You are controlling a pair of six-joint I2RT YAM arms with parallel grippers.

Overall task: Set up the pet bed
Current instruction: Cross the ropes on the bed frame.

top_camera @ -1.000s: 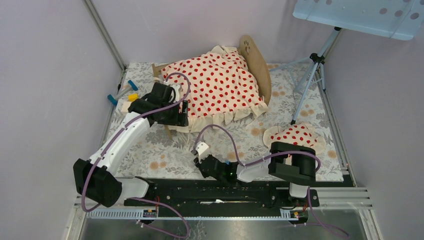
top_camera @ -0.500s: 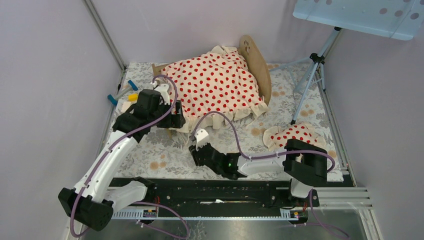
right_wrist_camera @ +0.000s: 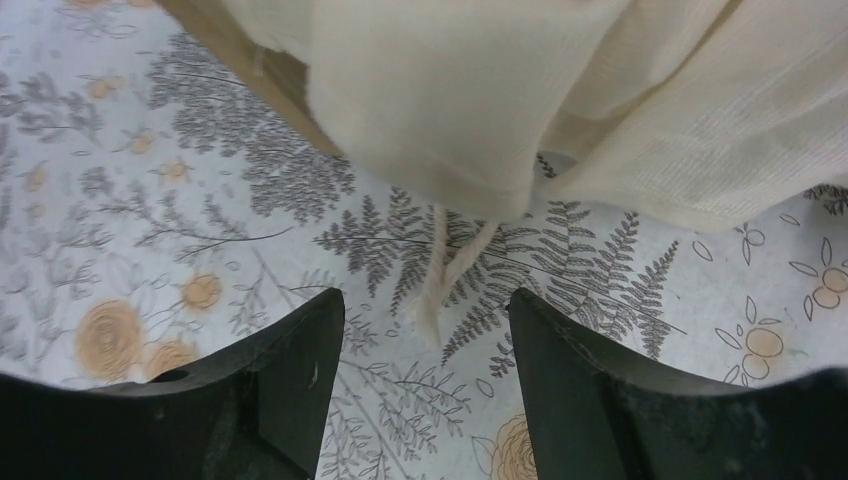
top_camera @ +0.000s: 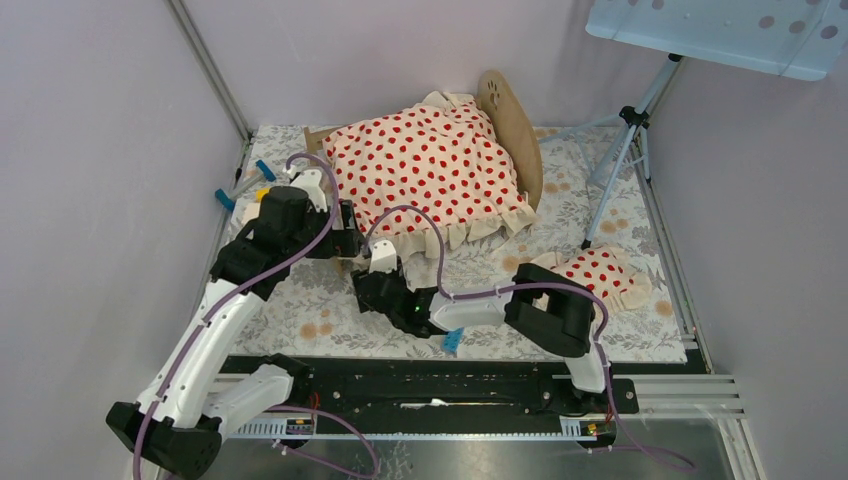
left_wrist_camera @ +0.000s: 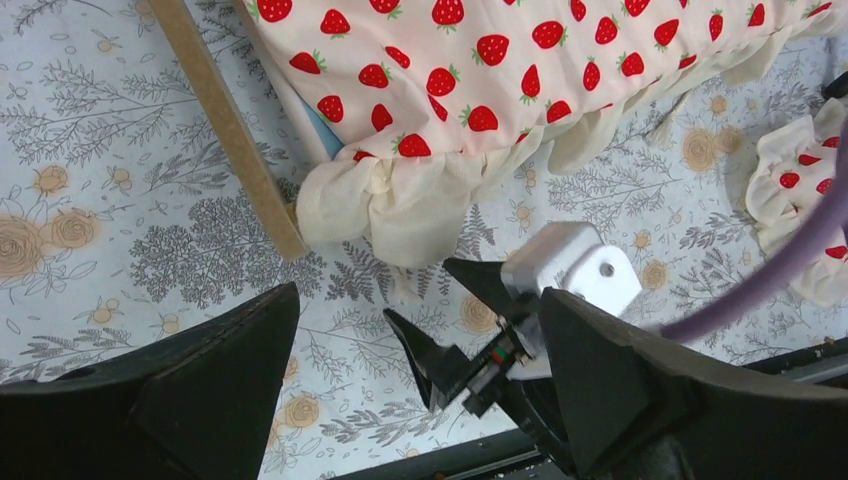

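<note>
- In front of the pet bed (top_camera: 512, 135), at its near ruffled hem, my right gripper (right_wrist_camera: 425, 300) has its jaws apart. Only a loose thread of the blanket (top_camera: 430, 165) hangs between them, not pinched.
- At the bed's near-left corner, my left gripper (left_wrist_camera: 415, 300) is spread wide and holds nothing.
- Right of the bed's near corner, well apart from the frame, the pillow (top_camera: 600, 272) lies on the floral mat (top_camera: 320, 300).
- The bed itself stands against the far wall, with one rounded end board upright at its right. The blanket covers nearly all of it. A wooden side rail (left_wrist_camera: 225, 120) and a sliver of blue mattress show at the left.
- Handling, as I judge it: the frame looks light and stiff and is likely to slide when nudged, so I would take it by the rail or end board. The blanket is soft and limp and is best pinched at the ruffle.
- Left of the bed lie small blue-tipped items (top_camera: 262, 172), too small to name.
- Right of the bed stands a tripod (top_camera: 620, 150), whose legs crowd that side.
- Obstructions: the drape hides most of the rails, and both arms work the same corner.
</note>
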